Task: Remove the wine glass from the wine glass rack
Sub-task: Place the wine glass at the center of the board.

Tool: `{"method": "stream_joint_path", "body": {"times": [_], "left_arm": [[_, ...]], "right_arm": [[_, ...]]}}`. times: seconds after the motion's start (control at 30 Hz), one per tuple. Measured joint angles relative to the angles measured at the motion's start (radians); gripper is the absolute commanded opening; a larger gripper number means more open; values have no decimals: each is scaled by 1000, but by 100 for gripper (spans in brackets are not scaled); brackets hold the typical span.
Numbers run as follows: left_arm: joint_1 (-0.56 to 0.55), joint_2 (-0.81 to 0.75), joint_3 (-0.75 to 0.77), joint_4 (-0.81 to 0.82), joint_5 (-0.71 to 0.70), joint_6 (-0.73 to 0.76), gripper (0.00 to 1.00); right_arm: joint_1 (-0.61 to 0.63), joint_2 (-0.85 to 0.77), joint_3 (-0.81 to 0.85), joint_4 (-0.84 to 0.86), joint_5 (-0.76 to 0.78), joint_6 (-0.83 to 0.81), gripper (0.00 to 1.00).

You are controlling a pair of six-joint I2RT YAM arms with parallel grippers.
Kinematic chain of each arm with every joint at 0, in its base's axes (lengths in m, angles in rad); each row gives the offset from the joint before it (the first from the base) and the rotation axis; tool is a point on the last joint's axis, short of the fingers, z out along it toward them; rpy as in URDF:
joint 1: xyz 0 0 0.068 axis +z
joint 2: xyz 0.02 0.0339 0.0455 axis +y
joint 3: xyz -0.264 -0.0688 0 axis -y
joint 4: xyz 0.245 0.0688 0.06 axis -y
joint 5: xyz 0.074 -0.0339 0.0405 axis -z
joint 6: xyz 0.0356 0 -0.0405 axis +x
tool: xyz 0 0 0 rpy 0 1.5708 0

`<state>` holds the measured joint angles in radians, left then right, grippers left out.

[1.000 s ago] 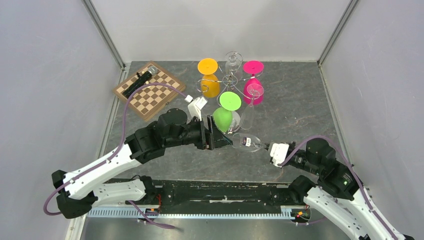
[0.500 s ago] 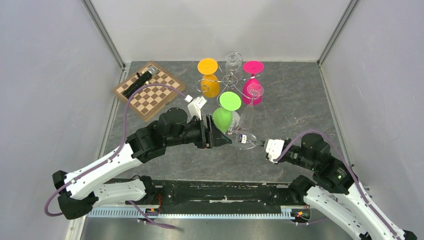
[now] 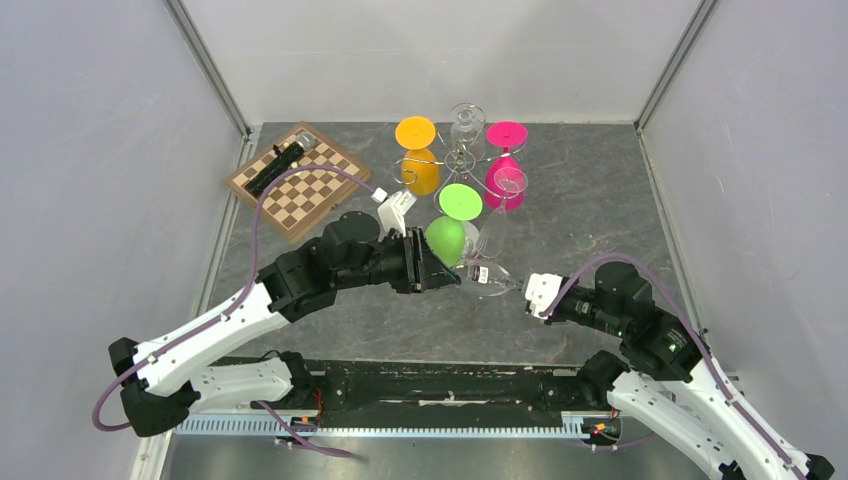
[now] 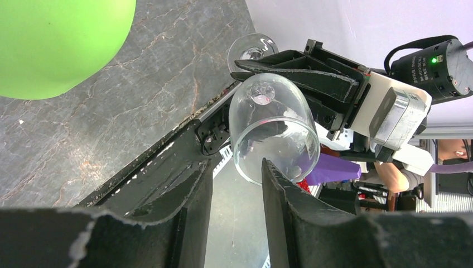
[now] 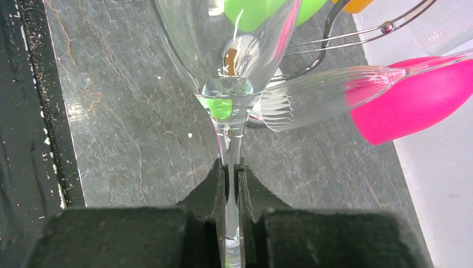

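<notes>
A clear wine glass (image 3: 488,277) lies on its side in the air, off the chrome wine glass rack (image 3: 460,160). My right gripper (image 3: 518,288) is shut on its thin stem (image 5: 230,151); the pads of that gripper (image 5: 230,167) pinch the stem from both sides. The bowl (image 4: 273,128) points its mouth at my left gripper (image 4: 234,167). That gripper is open, with the bowl's rim in the gap. Its right fingertip (image 4: 271,167) overlaps the bowl's rim. Seen from above, the left gripper (image 3: 455,275) sits just left of the bowl.
Upside-down orange (image 3: 418,150), pink (image 3: 505,160) and green (image 3: 452,220) glasses hang on the rack, along with a clear glass (image 3: 465,120) and a clear flute (image 3: 497,215). A chessboard (image 3: 295,180) lies at the back left. A black rail (image 3: 400,380) runs along the near edge.
My right arm has carried the glass slightly to the left, keeping the bowl at the left gripper. The left jaws have narrowed.
</notes>
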<state>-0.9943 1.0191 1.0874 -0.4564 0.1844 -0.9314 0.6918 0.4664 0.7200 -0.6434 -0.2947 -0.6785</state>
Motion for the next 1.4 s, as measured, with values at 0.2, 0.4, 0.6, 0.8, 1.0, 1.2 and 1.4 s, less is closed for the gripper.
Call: {"method": "stream_joint_path", "body": {"times": [0.2,0.4,0.6,0.8,1.0,1.2,1.4], "left_arm": [[3,2,0,-6,-2,0,41],[7,7,0,-8,-4,0,41],[10,17,0,-5,-3,0,38],[11,22,0,-1,-2,-2,27],[15,22,0,2,-3,-4,15],[23,24,0,2,-10,-10,2],[24,26,0,2,-16,-11,2]], "right_arm": [[0,14,0,0,0,7,0],[0,24,0,2,-5,18,0],[0,26,0,4,-9,25,0],[0,27,0,8,-19,30,0],[0,33,-1,15,-23,32,0],[0,34,-1,17,-24,31,0],[0,34,-2,19,-23,31,13]]}}
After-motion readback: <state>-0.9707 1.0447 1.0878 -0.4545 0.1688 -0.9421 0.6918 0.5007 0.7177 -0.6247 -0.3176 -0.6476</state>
